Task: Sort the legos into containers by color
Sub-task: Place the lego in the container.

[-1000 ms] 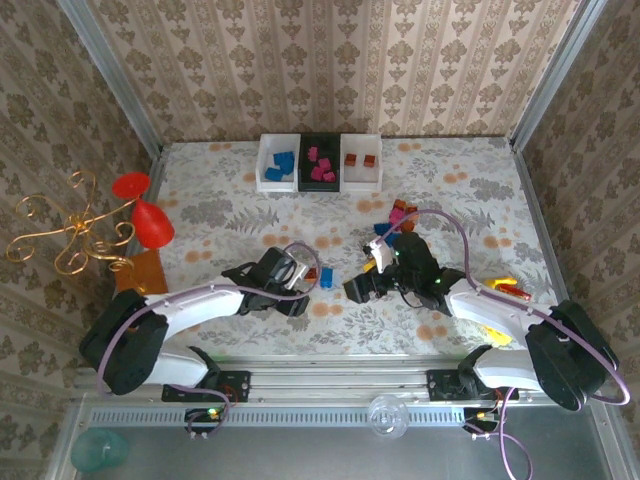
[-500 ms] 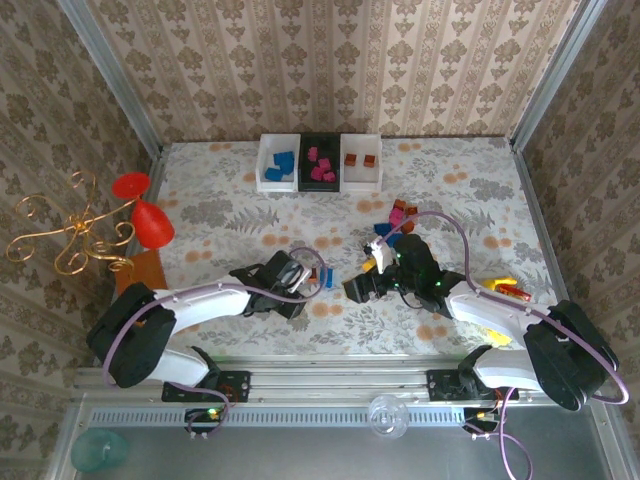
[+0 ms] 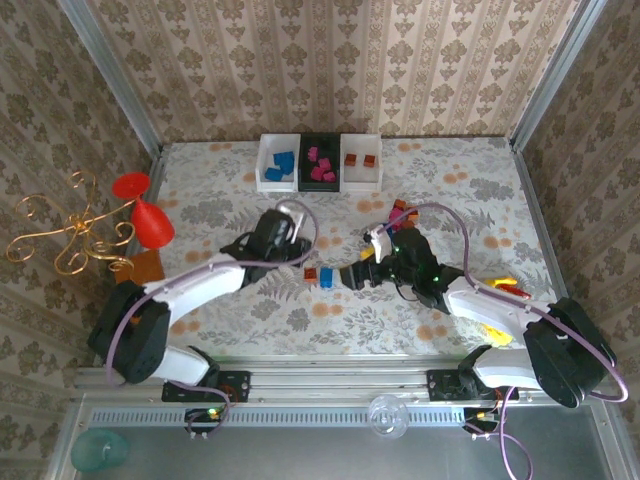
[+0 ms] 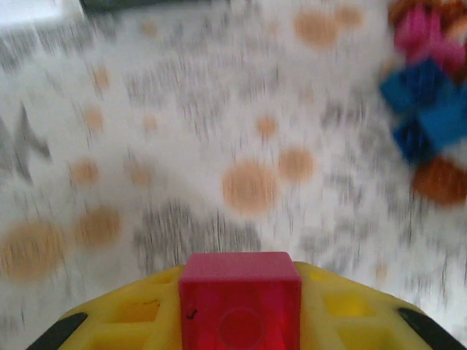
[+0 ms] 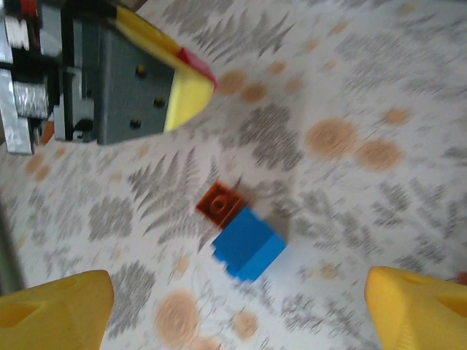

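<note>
My left gripper [image 3: 297, 250] is shut on a magenta-pink lego [image 4: 241, 295], which sits between its yellow fingers [image 4: 131, 321] above the patterned table. A blue lego [image 5: 248, 244] touches an orange-brown lego [image 5: 220, 205] on the table; my right gripper [image 5: 233, 313] hovers over them, open and empty. In the top view this pair [image 3: 318, 276] lies just left of my right gripper [image 3: 347, 278]. More loose legos [image 3: 401, 214] are piled behind it. The containers stand at the back: a white one [image 3: 265, 163] with blue bricks, a black one [image 3: 320, 141] with pink, a white one [image 3: 361, 176] with orange-brown.
A red glass [image 3: 146, 214] and a gold wire stand [image 3: 68, 236] sit at the table's left edge, with an orange block [image 3: 142, 268] nearby. A yellow object [image 3: 502, 285] lies at the right by my right arm. Walls enclose the table.
My left gripper has shut on the pink lego and moved away from the blue lego toward the back. My right gripper has shifted a little left and back, over the blue and brown legos.
</note>
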Robot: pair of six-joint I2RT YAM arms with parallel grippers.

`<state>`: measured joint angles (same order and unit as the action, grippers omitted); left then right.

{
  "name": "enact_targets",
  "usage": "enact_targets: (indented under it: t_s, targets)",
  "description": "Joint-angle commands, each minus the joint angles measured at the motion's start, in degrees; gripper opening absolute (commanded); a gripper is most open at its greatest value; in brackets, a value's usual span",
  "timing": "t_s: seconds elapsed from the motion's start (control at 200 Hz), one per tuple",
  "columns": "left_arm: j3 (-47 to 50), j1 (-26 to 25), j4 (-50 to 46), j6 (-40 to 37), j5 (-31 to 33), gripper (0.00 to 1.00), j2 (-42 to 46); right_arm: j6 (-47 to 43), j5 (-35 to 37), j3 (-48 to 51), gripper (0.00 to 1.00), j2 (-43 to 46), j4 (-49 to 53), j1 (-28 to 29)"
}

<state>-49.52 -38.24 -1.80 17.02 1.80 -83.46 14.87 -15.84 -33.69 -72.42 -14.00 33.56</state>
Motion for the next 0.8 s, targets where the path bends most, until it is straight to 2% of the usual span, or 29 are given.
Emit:
enact_targets:
  t_s: [0.0, 0.27, 0.435, 0.655, 0.735, 0.795]
  targets:
    - [-8.9, 2.1, 5.4, -2.3, 1.0, 0.32, -6.7, 2.8, 11.2, -1.9, 0.91, 1.0, 0.1, 0.3]
    - [-33.0, 7.8, 4.3, -5.6, 2.1, 0.33, -28.5, 2.5, 23.1, 0.8, 0.91, 3.2, 0.9, 0.3]
    - [-50.8, 10.1, -1.8, -6.8, 0.0, 0.34, -41.8, 1.5, 24.5, 3.3, 0.92, 6.7, 1.0, 0.2]
    - [-68.3, 11.0, -8.8, -10.4, 6.0, 0.39, -53.1, 1.5, 24.1, 3.3, 0.92, 7.3, 1.8, 0.1]
    - [-73.4, 11.0, -11.6, -11.2, 6.6, 0.44, -55.4, 1.7, 25.0, 3.2, 0.92, 7.4, 2.3, 0.0]
    - [-75.4, 10.9, -13.3, -11.2, 5.8, 0.53, -55.7, 1.7, 26.3, 3.0, 0.92, 7.5, 2.9, -0.1]
